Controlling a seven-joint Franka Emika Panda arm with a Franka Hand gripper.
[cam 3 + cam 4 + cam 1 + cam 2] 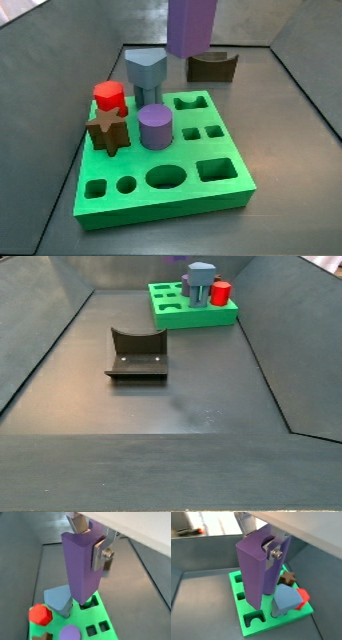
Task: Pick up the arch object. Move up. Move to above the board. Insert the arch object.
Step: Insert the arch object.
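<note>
Above the board (100, 619), end effector (93, 542) — silver fingers (102, 553) pinching the arch (81, 564) near its top, piece upright and clear of the green surface. Arch hole (254, 617) sits open just below its lower end in both wrist views. Other pegs standing on the board: blue-grey (147, 72), red (110, 96), short purple cylinder (155, 126), brown star (107, 127). Fixture (136, 356) well apart. Step judged: transit complete, insertion pending — next move calls for aligning the profile with the hole, then a straight descent.
</note>
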